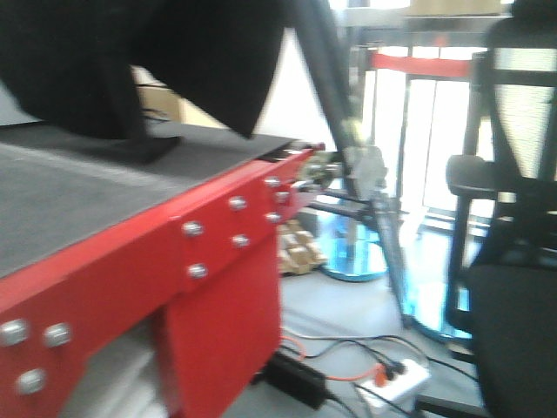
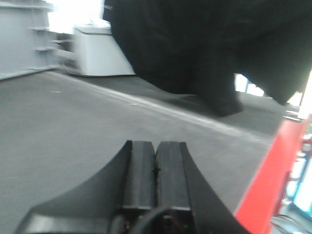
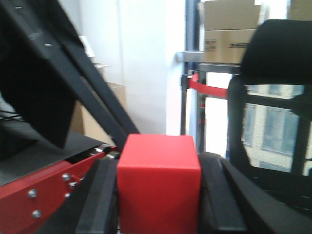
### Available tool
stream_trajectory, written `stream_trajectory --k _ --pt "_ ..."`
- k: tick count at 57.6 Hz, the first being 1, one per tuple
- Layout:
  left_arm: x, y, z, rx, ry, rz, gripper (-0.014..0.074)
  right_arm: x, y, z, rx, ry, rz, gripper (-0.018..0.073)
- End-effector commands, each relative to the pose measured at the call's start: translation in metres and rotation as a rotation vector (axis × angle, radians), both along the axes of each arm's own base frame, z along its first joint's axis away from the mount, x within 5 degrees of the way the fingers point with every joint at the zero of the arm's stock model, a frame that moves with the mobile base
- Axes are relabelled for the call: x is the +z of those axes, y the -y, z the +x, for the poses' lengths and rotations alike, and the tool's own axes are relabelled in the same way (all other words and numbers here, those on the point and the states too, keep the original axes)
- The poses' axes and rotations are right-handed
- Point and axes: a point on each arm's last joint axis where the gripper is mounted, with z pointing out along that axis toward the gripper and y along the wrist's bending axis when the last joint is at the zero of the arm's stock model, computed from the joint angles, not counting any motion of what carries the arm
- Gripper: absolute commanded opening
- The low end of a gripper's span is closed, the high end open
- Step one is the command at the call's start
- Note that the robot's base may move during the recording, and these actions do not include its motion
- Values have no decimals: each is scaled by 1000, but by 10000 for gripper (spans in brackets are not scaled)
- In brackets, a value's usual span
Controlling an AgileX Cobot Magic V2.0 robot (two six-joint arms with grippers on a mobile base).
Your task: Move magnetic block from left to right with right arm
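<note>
The magnetic block (image 3: 158,190), a plain bright-red cube, fills the middle of the right wrist view. My right gripper (image 3: 161,163) is shut on it, with one black finger (image 3: 105,195) pressed to its left face and the other to its right face. The block hangs in the air, with the red table frame (image 3: 44,190) lower left of it. My left gripper (image 2: 156,145) is shut with nothing between its pads, low over the grey table mat (image 2: 73,126). The block does not show in the front view or the left wrist view.
A large blurred black shape (image 1: 130,61) stands on the mat (image 1: 78,192) and looms in the left wrist view (image 2: 204,44). A black office chair (image 1: 513,218) is on the right beyond the red frame (image 1: 174,252). A power strip (image 1: 396,379) lies on the floor. A white box (image 2: 100,51) sits at the table's far side.
</note>
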Motion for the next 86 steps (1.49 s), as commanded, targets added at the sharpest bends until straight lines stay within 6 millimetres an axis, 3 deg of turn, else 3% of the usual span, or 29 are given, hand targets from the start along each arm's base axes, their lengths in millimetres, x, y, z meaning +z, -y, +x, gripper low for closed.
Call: stream_trajectory --k 1,86 --pt "6 -2 -1 26 86 -6 -126 16 -1 -1 6 88 -8 278" --pt "6 -3 -1 51 80 -5 -126 16 0 -1 1 84 -8 278"
